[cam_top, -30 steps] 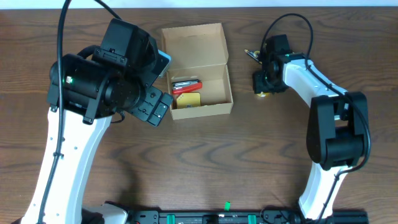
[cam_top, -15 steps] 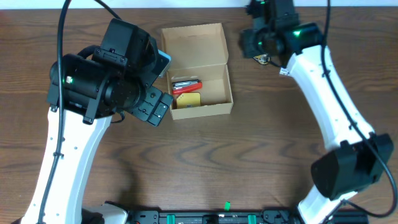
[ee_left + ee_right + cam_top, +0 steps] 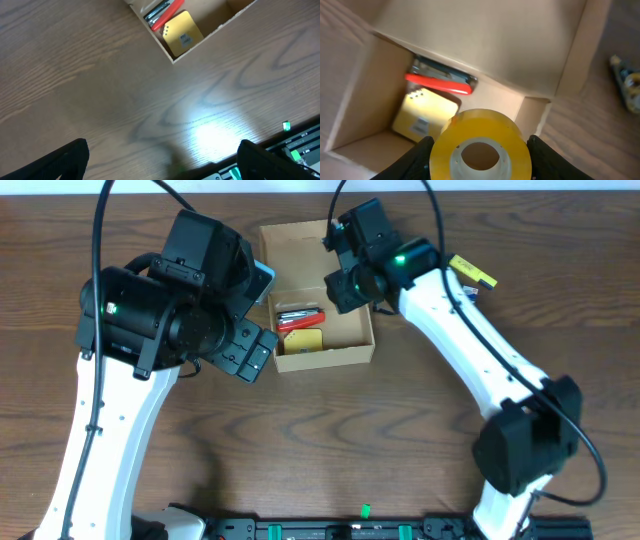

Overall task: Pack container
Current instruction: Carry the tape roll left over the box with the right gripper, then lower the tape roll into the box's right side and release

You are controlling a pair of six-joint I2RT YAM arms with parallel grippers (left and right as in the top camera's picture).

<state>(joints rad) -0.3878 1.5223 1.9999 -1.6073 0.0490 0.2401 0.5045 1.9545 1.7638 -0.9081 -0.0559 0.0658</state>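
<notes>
So the container point(image 3: 330, 356), a plain tan cardboard box, is sat on the tabletop point(image 3: 400, 440) with its flap lid thrown open on the far side. Inside, at the container's left end, a yellow pad point(image 3: 425, 116) and a red-handled tool point(image 3: 437, 84) are laid, with something dark tucked just behind the red one. The right half of the container's floor is bare.

A roll of yellow tape point(image 3: 479, 145) is pinched across its outer rim by the right end effector point(image 3: 480, 160). It is held hole-up over the right half of the container, close to the right wall. The left end effector point(image 3: 162, 165) is spread wide with nothing in it, parked just off the container's left-front corner.

What could go sideways from here:
- If the tape is let go too near the right wall, the rim could get clipped and the roll tipped out onto the tabletop.
- If it's dropped too far left, it could end up propped on the pad, and the lid probably couldn't be shut flat.
- The container looks light, so it could be shoved by a low pass.
</notes>
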